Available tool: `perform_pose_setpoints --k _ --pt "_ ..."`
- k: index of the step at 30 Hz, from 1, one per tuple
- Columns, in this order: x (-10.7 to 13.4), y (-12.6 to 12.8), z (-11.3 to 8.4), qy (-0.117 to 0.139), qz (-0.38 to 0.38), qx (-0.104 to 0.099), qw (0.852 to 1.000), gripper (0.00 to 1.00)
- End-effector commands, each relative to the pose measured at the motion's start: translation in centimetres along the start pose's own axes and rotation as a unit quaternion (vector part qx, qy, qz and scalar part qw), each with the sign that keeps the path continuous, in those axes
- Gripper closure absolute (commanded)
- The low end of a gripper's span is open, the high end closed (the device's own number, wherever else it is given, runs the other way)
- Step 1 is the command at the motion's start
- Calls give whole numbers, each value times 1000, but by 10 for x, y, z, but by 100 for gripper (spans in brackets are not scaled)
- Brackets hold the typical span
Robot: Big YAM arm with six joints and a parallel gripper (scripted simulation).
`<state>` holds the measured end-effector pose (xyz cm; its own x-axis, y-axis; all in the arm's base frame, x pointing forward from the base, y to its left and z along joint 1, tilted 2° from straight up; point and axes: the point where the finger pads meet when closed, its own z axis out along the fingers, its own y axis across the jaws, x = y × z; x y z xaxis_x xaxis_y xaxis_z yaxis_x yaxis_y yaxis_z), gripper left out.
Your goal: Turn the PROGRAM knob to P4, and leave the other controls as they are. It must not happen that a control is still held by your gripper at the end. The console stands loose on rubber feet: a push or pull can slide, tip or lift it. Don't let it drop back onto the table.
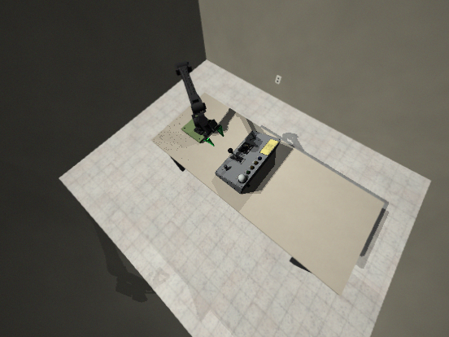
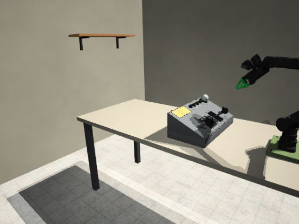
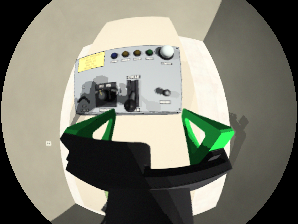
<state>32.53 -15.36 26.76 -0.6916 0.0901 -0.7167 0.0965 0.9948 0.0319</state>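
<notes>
Open air separates the gripper (image 2: pixel 241 84) from the console (image 2: pixel 199 122).
</notes>
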Motion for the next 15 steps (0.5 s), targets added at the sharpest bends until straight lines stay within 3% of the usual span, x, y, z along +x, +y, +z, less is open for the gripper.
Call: perform_pose_setpoints --k 1,3,9,11,15 --pt "-36 -7 -30 -36 -19 17 999 0" --pt "-22 -7 -19 -20 -12 10 1000 0" --pt "-27 -9 -20 -27 -15 14 999 0" --pt "-36 0 -18 -21 -9 5 1000 0" --pt "-39 27 3 18 3 -11 1000 0"
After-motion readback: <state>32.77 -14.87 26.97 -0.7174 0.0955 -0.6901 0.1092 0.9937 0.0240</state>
